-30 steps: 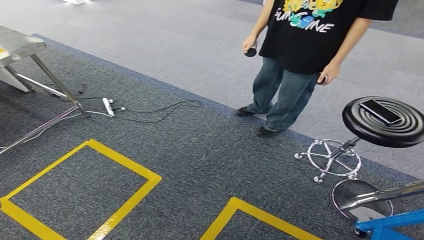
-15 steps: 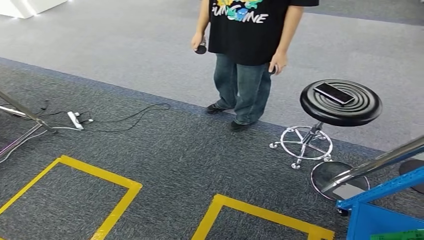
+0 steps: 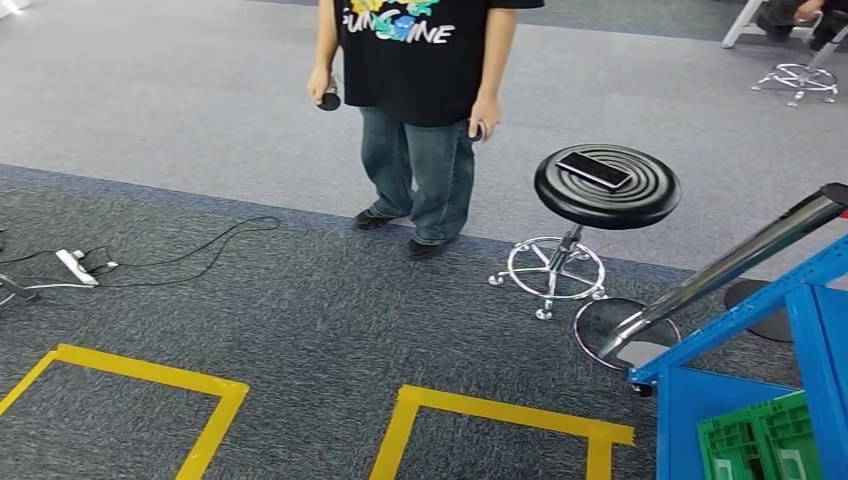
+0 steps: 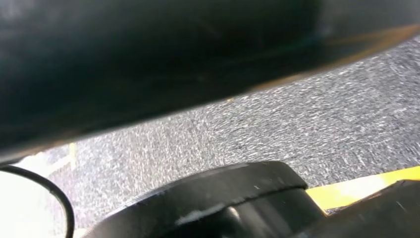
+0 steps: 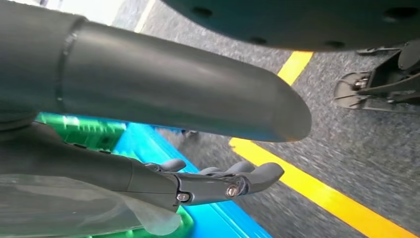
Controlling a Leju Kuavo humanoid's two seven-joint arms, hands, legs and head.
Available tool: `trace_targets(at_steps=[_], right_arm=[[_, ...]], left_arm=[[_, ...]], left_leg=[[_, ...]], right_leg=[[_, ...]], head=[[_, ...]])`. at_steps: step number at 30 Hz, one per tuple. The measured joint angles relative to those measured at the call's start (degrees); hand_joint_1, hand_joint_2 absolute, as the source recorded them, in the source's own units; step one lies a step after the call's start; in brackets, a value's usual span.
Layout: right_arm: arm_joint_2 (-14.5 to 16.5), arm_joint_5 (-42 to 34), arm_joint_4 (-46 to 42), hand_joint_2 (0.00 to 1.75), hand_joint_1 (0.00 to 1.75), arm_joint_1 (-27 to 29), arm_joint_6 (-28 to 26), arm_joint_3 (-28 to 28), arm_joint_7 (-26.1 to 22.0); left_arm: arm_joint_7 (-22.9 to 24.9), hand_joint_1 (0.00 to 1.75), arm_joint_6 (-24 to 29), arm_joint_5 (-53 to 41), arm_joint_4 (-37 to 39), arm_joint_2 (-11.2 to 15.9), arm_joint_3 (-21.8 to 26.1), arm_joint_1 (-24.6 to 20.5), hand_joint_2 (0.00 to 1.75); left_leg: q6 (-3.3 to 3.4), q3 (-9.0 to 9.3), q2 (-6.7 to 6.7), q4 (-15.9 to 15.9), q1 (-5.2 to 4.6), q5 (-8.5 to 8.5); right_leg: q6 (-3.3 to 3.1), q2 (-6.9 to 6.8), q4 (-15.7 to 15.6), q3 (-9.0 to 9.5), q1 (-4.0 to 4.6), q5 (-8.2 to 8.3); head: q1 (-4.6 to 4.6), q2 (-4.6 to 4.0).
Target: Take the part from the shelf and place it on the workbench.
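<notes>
The blue metal shelf [image 3: 745, 400] with green plastic crates [image 3: 760, 445] stood at lower right; the part itself could not be told. The right hand [image 5: 218, 181], fingers loosely extended, held nothing; the left hand's state I cannot tell. The robot should face the shelf squarely before reaching.

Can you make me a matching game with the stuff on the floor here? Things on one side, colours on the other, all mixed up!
Things:
1. stool
2. crate
3. shelf frame
4. floor tape

Colours:
A. yellow
B. blue
C. black
D. green

Pairs: 1-C, 2-D, 3-B, 4-A
</notes>
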Motion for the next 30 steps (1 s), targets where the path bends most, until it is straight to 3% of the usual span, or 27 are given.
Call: trace_targets(at_steps=[1, 2, 4, 6, 9, 11, 13, 14, 15, 16, 17, 19, 20, 22, 24, 26, 28, 30], right_arm=[[0.0, -0.05, 0.0, 0.0, 0.0, 0.09, -0.07, -0.05, 0.07], [-0.01, -0.1, 0.0, 0.0, 0.0, 0.17, -0.13, -0.1, 0.16], [-0.03, -0.21, -0.01, 0.0, 0.0, 0.12, -0.21, -0.23, 0.3], [-0.05, -0.34, -0.01, 0.0, 0.0, -0.13, -0.19, -0.44, 0.34], [-0.09, -0.43, -0.01, 0.0, 0.0, -0.03, -0.04, -0.73, 0.34], [-0.15, -0.37, -0.02, 0.0, 0.0, -0.04, 0.01, -0.86, 0.34], [-0.19, -0.09, -0.02, 0.0, 0.0, -0.26, -0.02, -0.92, 0.26], [-0.2, 0.1, -0.02, 0.0, 0.0, -0.34, -0.04, -0.92, 0.2], [-0.2, 0.26, -0.02, 0.0, 0.0, -0.37, -0.06, -0.91, 0.13], [-0.2, 0.37, -0.02, 0.0, 0.0, -0.34, -0.08, -0.91, 0.09], [-0.2, 0.44, -0.02, 0.0, 0.0, -0.3, -0.12, -0.9, 0.07], [-0.19, 0.52, -0.02, 0.0, 0.0, -0.31, -0.2, -0.9, 0.04], [-0.19, 0.54, -0.02, 0.0, 0.0, -0.4, -0.23, -0.9, 0.02], [-0.17, 0.56, -0.02, 0.0, 0.0, -0.49, -0.25, -0.9, -0.01], [-0.18, 0.59, -0.02, 0.0, 0.0, -0.36, -0.25, -0.9, -0.01], [-0.19, 0.62, -0.02, 0.0, 0.0, -0.26, -0.26, -0.9, -0.01], [-0.2, 0.63, -0.02, 0.0, 0.0, -0.4, -0.28, -0.9, -0.01], [-0.19, 0.68, -0.01, 0.0, 0.0, -0.47, -0.28, -0.9, -0.01]], left_arm=[[0.0, 0.0, -0.03, 0.01, 0.0, -0.02, 0.0, -0.01, 0.0], [0.0, 0.0, -0.07, 0.01, 0.0, -0.04, 0.0, -0.05, 0.0], [0.0, 0.0, -0.17, 0.04, 0.0, -0.09, 0.0, -0.15, 0.0], [0.0, 0.0, -0.23, 0.07, 0.0, -0.09, 0.0, -0.28, 0.0], [0.0, 0.0, -0.25, 0.12, 0.0, -0.14, 0.0, -0.56, 0.0], [0.0, 0.0, -0.26, 0.14, 0.0, -0.15, 0.0, -0.64, 0.0], [0.01, 0.0, -0.28, 0.16, 0.0, -0.14, 0.01, -0.61, 0.0], [0.05, 0.0, -0.31, 0.18, 0.0, -0.13, 0.02, -0.58, 0.0], [0.1, 0.0, -0.33, 0.19, 0.0, -0.11, 0.02, -0.56, 0.0], [0.14, 0.0, -0.35, 0.2, 0.0, -0.11, 0.02, -0.56, 0.0], [0.17, 0.0, -0.37, 0.2, 0.0, -0.11, 0.02, -0.59, 0.0], [0.17, 0.0, -0.38, 0.19, 0.0, -0.1, 0.01, -0.66, 0.0], [0.17, 0.0, -0.38, 0.18, 0.0, -0.1, 0.0, -0.7, 0.0], [0.17, 0.0, -0.38, 0.17, 0.0, -0.1, 0.0, -0.86, 0.0], [0.17, 0.0, -0.38, 0.17, 0.0, -0.13, 0.0, -0.99, 0.0], [0.17, 0.0, -0.39, 0.16, 0.0, -0.19, 0.0, -1.02, 0.0], [0.17, 0.0, -0.39, 0.14, 0.0, -0.22, 0.0, -0.96, 0.0], [0.17, 0.0, -0.4, 0.14, 0.0, -0.21, 0.0, -0.88, 0.0]], left_leg=[[-0.08, -0.01, 0.7, 0.03, 0.03, -0.07], [-0.24, 0.01, 1.32, 0.1, 0.08, -0.17], [-0.84, 0.08, 2.32, 0.54, 0.07, -0.57], [-1.6, 0.06, 3.01, 1.09, -0.11, -0.94], [-2.55, 0.12, 3.46, 1.46, 0.11, -1.22], [-3.1, -0.79, 1.74, 3.83, 0.4, -3.17], [-3.28, -3.82, -0.35, 10.71, 0.5, -7.04], [-3.24, -5.67, -0.76, 14.71, 0.49, -8.72], [-3.14, -7.05, -0.92, 17.57, 0.48, -9.45], [-2.96, -7.55, -0.98, 18.4, 0.45, -8.97], [-2.7, -6.94, -1.16, 16.86, 0.41, -7.34], [-1.97, -3.51, -2.68, 9.17, 0.26, -2.87], [-1.69, -1.91, -3.68, 5.43, 0.23, -1.47], [-1.42, -0.62, -4.85, 2.14, 0.05, -0.9], [-1.13, -0.53, -4.12, 1.54, -0.02, -0.62], [-0.58, -0.33, -3.05, 0.71, 0.13, -0.05], [-0.22, -0.31, -1.66, 0.31, 0.16, 0.18], [-0.13, -0.45, -0.16, 0.35, 0.1, 0.16]], right_leg=[[0.26, -0.23, -0.21, 0.3, -0.18, 0.66], [0.49, -0.62, -2.66, 1.82, -0.36, 2.16], [0.7, -2.32, -10.5, 6.45, -0.52, 5.17], [0.06, -3.27, -14.85, 9.09, -0.35, 6.14], [-1.39, -2.31, -15.09, 9.05, -0.05, 6.19], [-2.15, -1.55, -15.23, 8.94, -0.11, 6.48], [-2.63, -0.58, -15.27, 8.74, -0.02, 6.7], [-2.78, -0.01, -15.26, 8.64, 0.1, 6.77], [-2.86, 0.59, -15.25, 8.59, 0.23, 6.82], [-2.9, 1.2, -15.23, 8.59, 0.35, 6.85], [-2.91, 1.84, -15.21, 8.63, 0.43, 6.87], [-2.83, 3.08, -15.16, 8.75, 0.5, 6.93], [-2.67, 3.68, -15.08, 8.68, 0.54, 6.98], [-2.1, 4.57, -15.02, 8.25, 0.41, 7.23], [-1.39, 5.08, -15.05, 7.7, 0.15, 7.46], [-0.93, 3.39, -13.26, 6.5, 0.16, 6.09], [-0.5, 0.95, -7.23, 3.59, 0.22, 2.38], [0.06, 0.15, -0.51, 0.62, 0.06, -0.56]], head=[[0.01, 0.0], [0.03, 0.0], [0.11, 0.0], [0.01, 0.0], [-0.29, 0.0], [-0.38, 0.0], [-0.53, 0.0], [-0.56, 0.0], [-0.59, 0.0], [-0.6, 0.0], [-0.6, 0.0], [-0.6, 0.0], [-0.59, 0.0], [-0.61, 0.0], [-0.59, 0.0], [-0.38, 0.0], [-0.05, 0.0], [0.13, 0.0]])
